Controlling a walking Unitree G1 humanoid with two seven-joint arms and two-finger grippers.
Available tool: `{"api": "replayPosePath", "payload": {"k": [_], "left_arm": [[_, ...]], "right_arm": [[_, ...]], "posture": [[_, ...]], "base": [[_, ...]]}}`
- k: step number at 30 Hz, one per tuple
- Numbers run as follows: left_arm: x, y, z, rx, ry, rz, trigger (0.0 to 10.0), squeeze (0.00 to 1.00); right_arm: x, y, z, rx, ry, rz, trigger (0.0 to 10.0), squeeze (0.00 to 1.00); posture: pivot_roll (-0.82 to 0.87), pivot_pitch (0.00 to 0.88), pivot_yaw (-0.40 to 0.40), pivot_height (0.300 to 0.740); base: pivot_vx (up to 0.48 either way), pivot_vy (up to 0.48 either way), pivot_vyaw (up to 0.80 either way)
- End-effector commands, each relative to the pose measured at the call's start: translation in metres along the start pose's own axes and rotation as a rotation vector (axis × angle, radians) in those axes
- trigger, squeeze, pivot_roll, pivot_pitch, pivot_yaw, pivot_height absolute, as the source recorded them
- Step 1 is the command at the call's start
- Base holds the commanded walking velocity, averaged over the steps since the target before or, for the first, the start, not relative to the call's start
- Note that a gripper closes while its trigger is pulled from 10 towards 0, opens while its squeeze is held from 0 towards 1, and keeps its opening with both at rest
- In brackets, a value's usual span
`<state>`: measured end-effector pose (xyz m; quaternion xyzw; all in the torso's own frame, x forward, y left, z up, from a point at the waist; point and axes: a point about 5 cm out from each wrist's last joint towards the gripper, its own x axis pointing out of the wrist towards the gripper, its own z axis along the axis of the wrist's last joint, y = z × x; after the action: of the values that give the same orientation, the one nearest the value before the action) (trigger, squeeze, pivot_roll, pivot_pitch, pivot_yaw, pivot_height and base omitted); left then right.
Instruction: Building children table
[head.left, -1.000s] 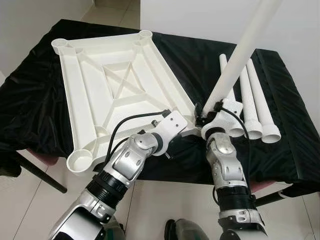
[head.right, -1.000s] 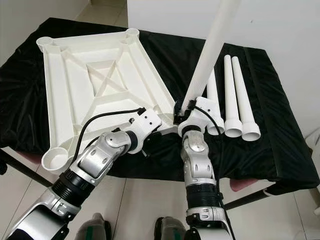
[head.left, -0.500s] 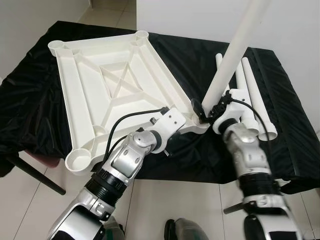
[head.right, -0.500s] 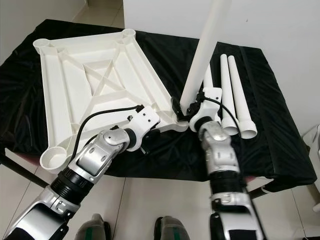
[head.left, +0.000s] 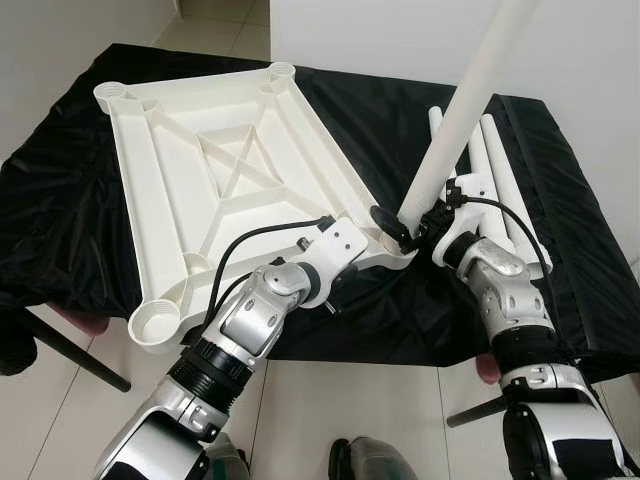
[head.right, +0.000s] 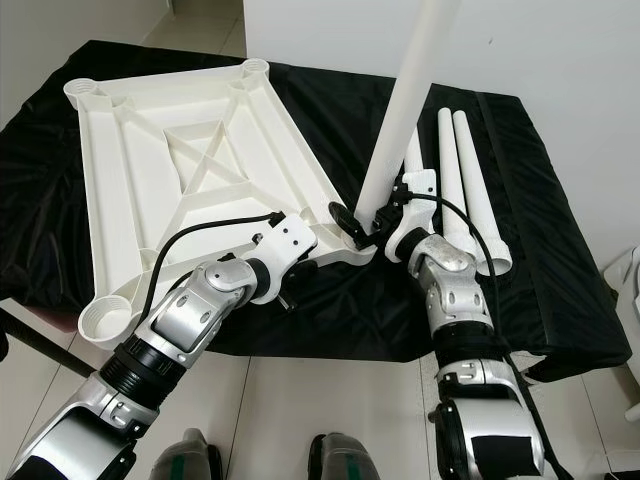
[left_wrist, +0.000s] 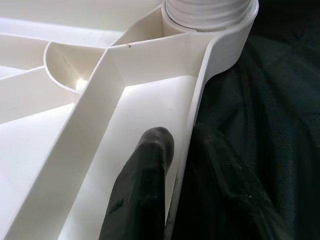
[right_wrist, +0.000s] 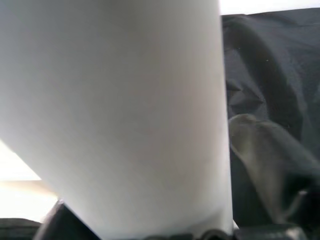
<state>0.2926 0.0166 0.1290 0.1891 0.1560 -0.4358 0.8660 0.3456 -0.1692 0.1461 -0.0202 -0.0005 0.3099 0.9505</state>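
Tabletop (head.left: 230, 170) rim pinched by left pincer (left_wrist: 175, 165); white leg (head.left: 460, 110) clamped in right pincer (head.left: 415, 225), tilted over tabletop's near corner.

head stereo downward; wrist views close-up

tabletop (head.left: 215, 190): white plastic, rectangular, lying upside down on the black-covered surface; ribbed underside with a crossed brace in the middle; round sockets at the corners.
near right socket (left_wrist: 210, 10): a ribbed white end sits in it.
raised leg (head.left: 470, 100): long white tube, leaning up and to the right from the tabletop's near right corner, its top out of frame.
spare legs (head.right: 462, 190): three white tubes lying side by side to the right of the tabletop, flared ends toward the near edge.
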Motion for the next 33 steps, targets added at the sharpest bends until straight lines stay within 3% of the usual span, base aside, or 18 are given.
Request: {"api": "replayPosePath", "payload": {"k": [1,16,17,25,28,31,33], "left_arm": [[0.006,-0.020,0.008,0.042,-0.026,-0.128,10.0,0.00],[0.007,-0.022,0.006,0.034,-0.012,-0.129,10.0,0.00],[0.008,-0.022,0.005,0.034,-0.011,-0.130,10.0,0.00],[0.008,-0.024,0.005,0.034,-0.007,-0.134,10.0,0.00],[0.008,-0.026,0.005,0.031,-0.008,-0.135,10.0,0.00],[0.008,-0.026,0.005,0.034,-0.009,-0.139,10.0,0.00],[0.009,-0.027,0.005,0.036,-0.009,-0.140,10.0,0.00]], "right_arm": [[0.007,0.006,0.000,0.008,0.010,0.051,0.0,0.00],[0.001,0.004,-0.008,0.021,0.019,0.082,0.0,0.00],[0.000,0.004,-0.007,0.022,0.018,0.070,10.0,0.00],[0.001,0.027,-0.007,0.057,0.001,0.034,10.0,0.00],[0.004,0.036,-0.007,0.043,-0.007,-0.059,10.0,0.00],[0.005,0.034,-0.011,0.099,-0.011,-0.317,10.0,0.00],[0.003,0.033,-0.013,0.117,-0.017,-0.409,10.0,0.00]], "posture": [[-0.04,0.009,-0.034,0.740],[-0.05,0.019,-0.036,0.740],[-0.05,0.020,-0.037,0.740],[-0.05,0.022,-0.048,0.740],[-0.04,0.023,-0.052,0.740],[-0.04,0.020,-0.050,0.740],[-0.04,0.020,-0.050,0.740]], "base": [[0.000,0.000,0.00],[0.000,0.000,0.00],[0.000,0.000,0.00],[0.000,0.000,0.00],[0.000,0.000,0.00],[0.000,0.000,0.00],[0.000,0.000,0.00]]}}
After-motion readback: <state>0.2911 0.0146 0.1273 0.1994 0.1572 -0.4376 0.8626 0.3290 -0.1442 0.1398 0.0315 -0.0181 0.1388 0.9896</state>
